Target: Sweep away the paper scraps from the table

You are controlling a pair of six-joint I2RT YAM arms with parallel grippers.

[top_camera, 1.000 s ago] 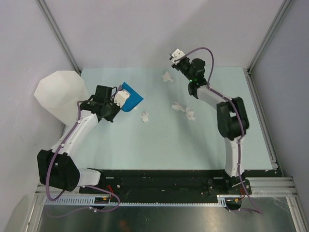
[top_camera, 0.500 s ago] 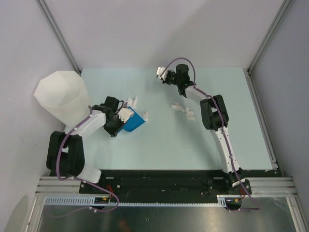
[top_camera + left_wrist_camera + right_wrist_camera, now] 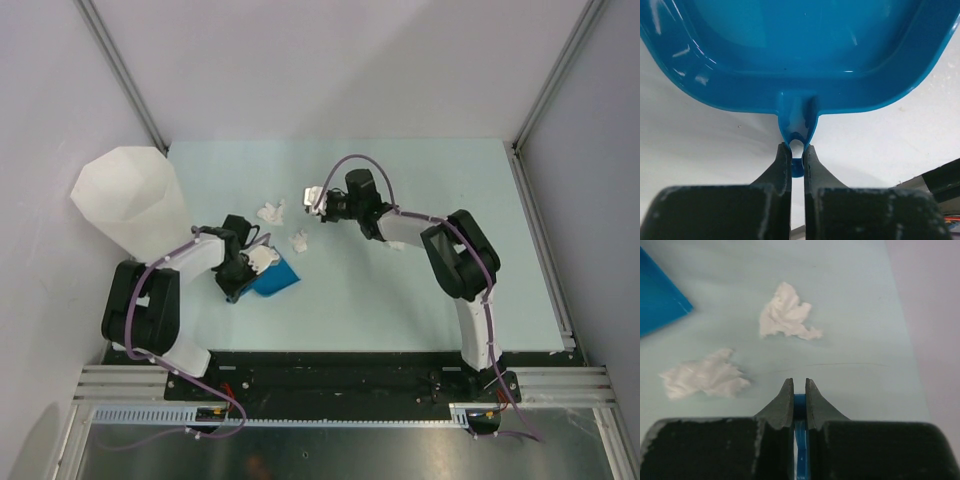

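Note:
My left gripper (image 3: 797,152) is shut on the handle of a blue dustpan (image 3: 790,45), which rests low on the mint-green table (image 3: 340,290); in the top view the dustpan (image 3: 275,277) lies left of centre. My right gripper (image 3: 799,390) is shut on a thin blue tool handle (image 3: 800,412); in the top view it (image 3: 313,195) is just right of two paper scraps (image 3: 270,211) (image 3: 299,240). The right wrist view shows those two scraps (image 3: 787,316) (image 3: 702,376) ahead of the fingers, with the dustpan's corner (image 3: 657,295) at left. Another scrap (image 3: 395,243) is partly hidden by the right arm.
A tall white faceted bin (image 3: 130,200) stands at the table's left edge, close behind the left arm. Grey walls and metal rails border the table on the left, back and right. The arm bases sit on the black rail at the near edge.
My right gripper swept from the back of the table left and nearer, pushing scraps toward the dustpan. My left arm drew the dustpan nearer and lower.

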